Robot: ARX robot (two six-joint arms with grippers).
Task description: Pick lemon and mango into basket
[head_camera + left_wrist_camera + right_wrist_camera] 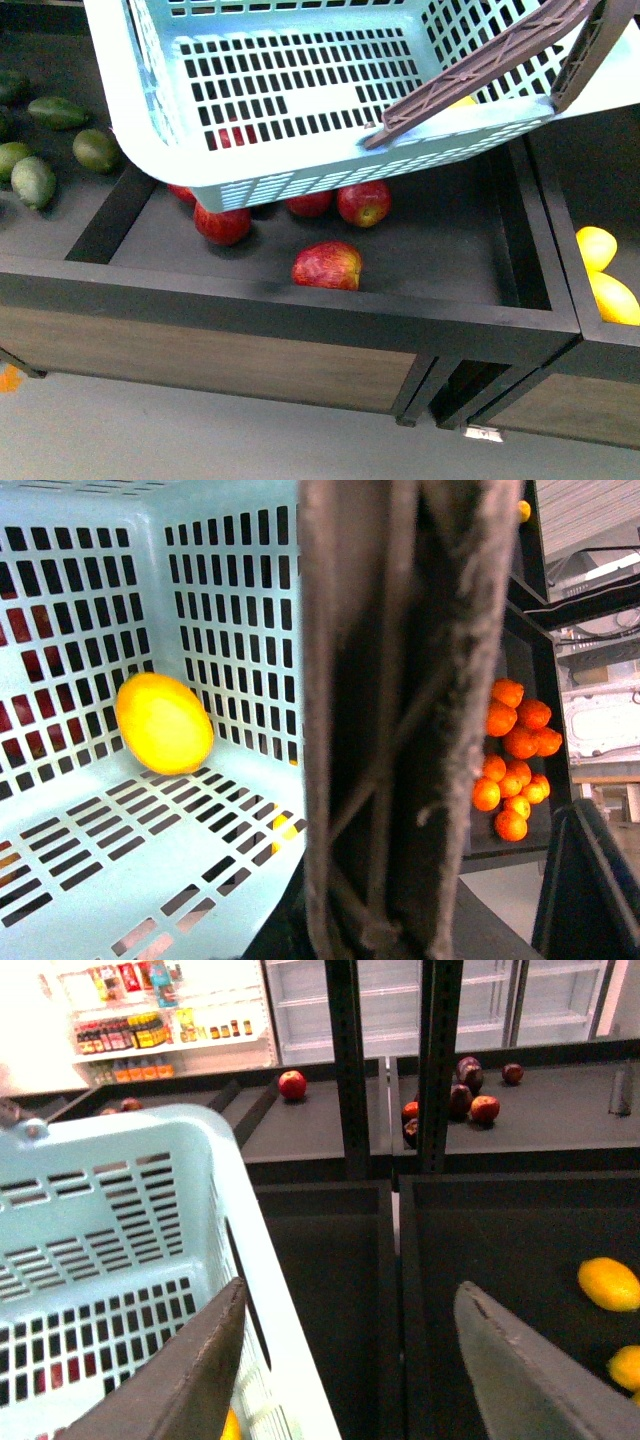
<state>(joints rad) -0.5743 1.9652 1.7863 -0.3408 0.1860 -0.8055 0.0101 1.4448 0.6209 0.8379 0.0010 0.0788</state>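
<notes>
The right gripper stands wide open, its two grey fingers spread and holding nothing, beside the rim of the large pale mint-blue slotted plastic basket. The left gripper sits close against the basket's brown ribbed swing handle, which fills its view; whether it clamps the handle cannot be told. The small roundish bright-yellow lemon lies inside the basket against a slotted wall. From the front, the basket hangs tilted at 12 o'clock above red apples. Two yellow fruits lie at 3 o'clock, too cut off to name.
</notes>
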